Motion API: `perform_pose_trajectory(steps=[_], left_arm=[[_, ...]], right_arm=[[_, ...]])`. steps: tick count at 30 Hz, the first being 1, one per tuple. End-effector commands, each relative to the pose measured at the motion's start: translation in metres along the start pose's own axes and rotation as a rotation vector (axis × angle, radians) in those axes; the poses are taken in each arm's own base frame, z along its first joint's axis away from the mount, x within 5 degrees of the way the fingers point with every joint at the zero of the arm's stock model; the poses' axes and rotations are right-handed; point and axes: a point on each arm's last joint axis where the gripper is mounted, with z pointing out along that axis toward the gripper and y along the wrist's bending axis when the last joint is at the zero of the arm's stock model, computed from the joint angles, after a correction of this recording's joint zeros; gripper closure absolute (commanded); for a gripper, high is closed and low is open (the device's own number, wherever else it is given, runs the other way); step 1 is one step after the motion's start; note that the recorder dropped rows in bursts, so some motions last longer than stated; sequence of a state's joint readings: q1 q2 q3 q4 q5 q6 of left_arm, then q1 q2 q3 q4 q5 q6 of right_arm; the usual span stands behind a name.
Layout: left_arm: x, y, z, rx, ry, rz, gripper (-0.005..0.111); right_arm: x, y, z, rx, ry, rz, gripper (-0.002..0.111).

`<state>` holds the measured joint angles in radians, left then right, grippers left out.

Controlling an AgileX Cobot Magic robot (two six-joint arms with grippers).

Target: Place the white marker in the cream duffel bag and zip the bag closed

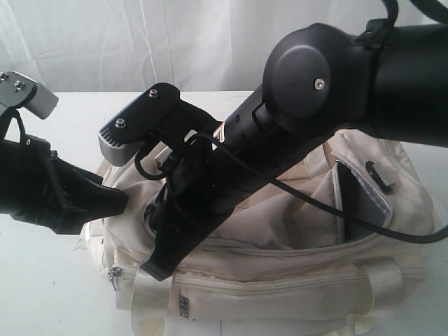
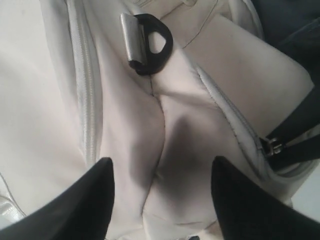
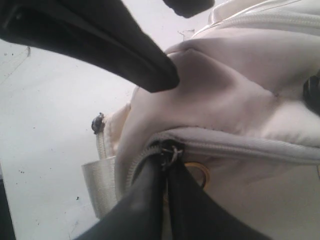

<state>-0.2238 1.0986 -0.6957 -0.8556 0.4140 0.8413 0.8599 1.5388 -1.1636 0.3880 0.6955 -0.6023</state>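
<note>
Bag: the cream bag (image 1: 294, 280) lies on the white surface (image 1: 42, 280), long side toward the exterior camera. It fills the middle and right of that view.
Mouth: I see the top gaping at the bag's right end, with a dark panel (image 1: 348, 203) showing in the gap.
Left fingers: the left fingers (image 2: 95, 200) are spread wide with nothing between them. They hang over creased cream fabric at the bag's left end and cast a shadow on the cloth. I cannot tell whether they touch it.
Right fingers: the right fingers (image 3: 145, 210) are pressed together, their tips pinching the zip pull (image 3: 170, 150) of the grey zip (image 3: 250, 145).
Right arm: the right arm (image 1: 315, 84) comes in from the right of the exterior view and crosses over the bag. Its fingers point down at the near left part.
Clip: a black clip (image 2: 152, 42) on a shiny loop of webbing lies on the fabric beyond the left fingers.
Second pull: a small dark second pull (image 3: 97, 123) sits at the bag's end, close to the surface and apart from the right fingers.
Strap: a shiny cream strap (image 3: 100, 185) hangs just beside the right fingers.
Cable: a black cable (image 1: 315, 203) from the right arm loops across the open mouth.
Crossing: in the right wrist view I see one left finger pass over the fabric near the pinched pull, not touching it.
</note>
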Motion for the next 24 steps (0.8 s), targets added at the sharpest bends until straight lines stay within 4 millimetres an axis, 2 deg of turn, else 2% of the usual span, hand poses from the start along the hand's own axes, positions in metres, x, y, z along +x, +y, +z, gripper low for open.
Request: perform_pose_trajectory(steps=[1,12,20,22,24], left_arm=[[0.001,0.000,0.003,0.018,-0.009,-0.048,0.047],[0.001,0.003,0.019,0.072,-0.011,-0.100,0.060],[-0.001,0.006,0.023,0.067,-0.033,-0.158,0.099],[-0.002,0.007,0.023,0.057,-0.050,-0.176,0.106],[-0.004,0.009,0.023,0.042,-0.065,-0.183,0.107]], right_arm=[[-0.004,0.002,-0.005,0.002,-0.040,0.014,0.108],[-0.006,0.001,-0.005,0.016,-0.061,0.014,0.108],[-0.007,0.001,-0.005,0.020,-0.066,0.014,0.108],[-0.006,0.001,-0.005,0.016,-0.063,0.015,0.108],[-0.006,0.002,-0.005,0.009,-0.055,0.017,0.108]])
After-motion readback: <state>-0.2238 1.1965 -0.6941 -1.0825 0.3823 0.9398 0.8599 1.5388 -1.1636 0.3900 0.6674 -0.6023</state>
